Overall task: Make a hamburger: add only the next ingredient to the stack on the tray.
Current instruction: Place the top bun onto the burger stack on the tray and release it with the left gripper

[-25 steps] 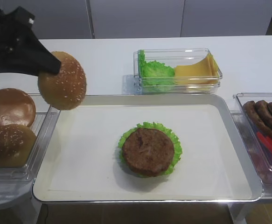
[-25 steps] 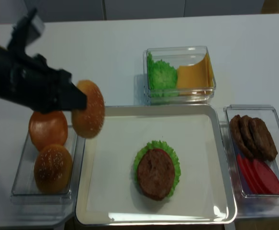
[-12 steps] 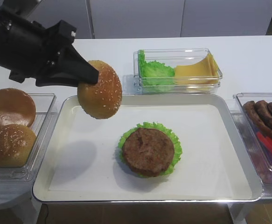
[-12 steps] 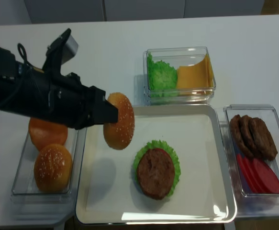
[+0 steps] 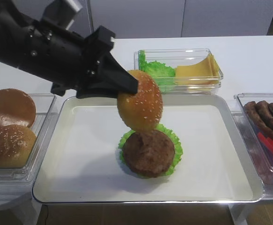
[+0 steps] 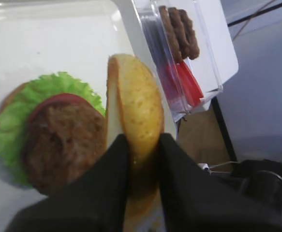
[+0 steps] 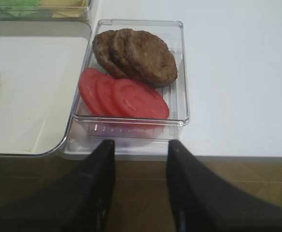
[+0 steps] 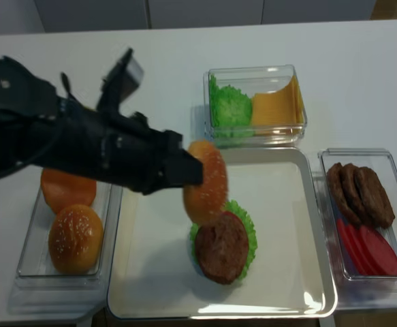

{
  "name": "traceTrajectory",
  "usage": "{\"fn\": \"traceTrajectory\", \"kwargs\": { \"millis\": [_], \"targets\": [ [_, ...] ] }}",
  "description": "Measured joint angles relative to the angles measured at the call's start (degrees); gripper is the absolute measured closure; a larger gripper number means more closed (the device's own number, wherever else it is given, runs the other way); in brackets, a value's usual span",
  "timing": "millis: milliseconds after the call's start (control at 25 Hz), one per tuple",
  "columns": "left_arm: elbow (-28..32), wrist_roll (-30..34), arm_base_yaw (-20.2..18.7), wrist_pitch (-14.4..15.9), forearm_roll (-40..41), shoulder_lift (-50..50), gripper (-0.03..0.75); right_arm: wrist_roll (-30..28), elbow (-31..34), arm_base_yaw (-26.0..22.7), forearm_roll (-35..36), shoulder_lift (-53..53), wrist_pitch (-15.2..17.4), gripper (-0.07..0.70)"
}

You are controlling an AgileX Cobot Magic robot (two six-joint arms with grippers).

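Your left gripper (image 6: 141, 145) is pinched shut on the edge of the sesame bun top (image 5: 140, 100), held on its side over the patty (image 5: 148, 152) w/ lettuce on the tray (image 5: 239, 124); it looks light & soft, so don't squeeze harder.

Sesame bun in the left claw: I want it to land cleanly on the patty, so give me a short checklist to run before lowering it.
1. Grip: left claw pinches the sesame bun at its edge. Ok.
2. Bun flat, dome up: it hangs on edge. Not ok.
3. Centred over the patty: it sits over the patty's far rim. Not ok.
4. Patty top bare, lettuce under it: ok.
5. Height above the patty: cannot tell.
6. Right claw clear of the tray: partly open, parked by the tomato bin. Ok.
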Motion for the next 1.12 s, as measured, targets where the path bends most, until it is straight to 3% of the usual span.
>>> {"fn": "traceTrajectory", "kwargs": {
  "millis": [160, 440, 800, 1120],
  "targets": [
    [0.0, 1.08, -2.54, -0.1, -2.78, 2.76, 0.593, 0.0, 0.0, 0.0, 0.0, 0.0, 0.0, 0.36],
    [3.27, 2.73, -2.78, -0.5, -7.64, 3.91, 0.593, 0.0, 0.0, 0.0, 0.0, 0.0, 0.0, 0.36],
    [12.09, 16.69, -2.78, -2.38, -29.61, 3.91, 0.601, 0.0, 0.0, 0.0, 0.0, 0.0, 0.0, 0.36],
    [16.39, 18.7, -2.78, -4.56, -31.75, 3.91, 0.601, -0.03, 0.0, 0.0, 0.0, 0.0, 0.0, 0.36]
  ]
}}
